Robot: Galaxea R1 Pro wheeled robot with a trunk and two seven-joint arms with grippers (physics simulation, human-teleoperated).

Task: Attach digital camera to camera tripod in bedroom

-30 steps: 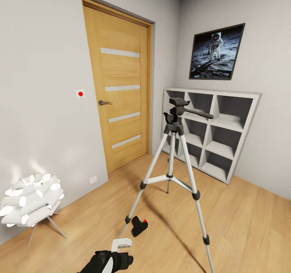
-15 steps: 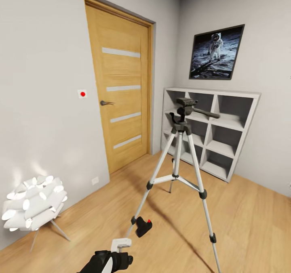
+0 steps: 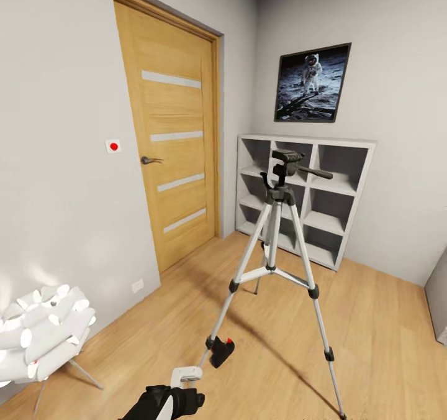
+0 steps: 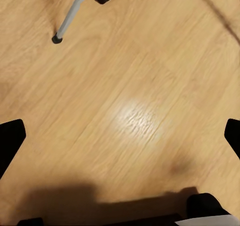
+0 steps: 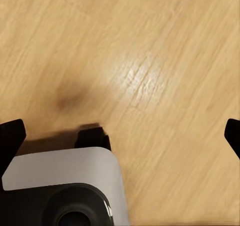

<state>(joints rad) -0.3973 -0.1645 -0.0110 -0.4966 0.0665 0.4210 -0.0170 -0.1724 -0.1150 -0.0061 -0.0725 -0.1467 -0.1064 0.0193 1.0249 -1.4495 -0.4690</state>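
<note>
Bedroom, light grey walls, plank floor (image 3: 372,333). Landmark: camera tripod (image 3: 277,264), standing upright mid-floor, long axis vertical, three silver legs splayed. Its black pan head sits at the top, with the long handle pointing away to the robot's right, toward the grey cube shelves (image 3: 307,199).

Oak door (image 3: 167,153) with frosted stripes stands left of the tripod, in the left wall. Cube shelves are behind the tripod against the far wall; the astronaut picture (image 3: 311,83) hangs above them. White ball lamp (image 3: 40,333) is well left of the tripod, nearer the robot, by the left wall.

Digital camera (image 3: 221,351) lies on the floor just beside the foot of the tripod's nearest left leg, red button up and to the right. Its heading is hard to read at this size, possibly tilted.

Left gripper (image 4: 120,136): fingertips wide apart over bare floor, tripod foot and camera edge beyond. Right gripper (image 5: 120,131): fingertips likewise apart, nothing between them.
</note>
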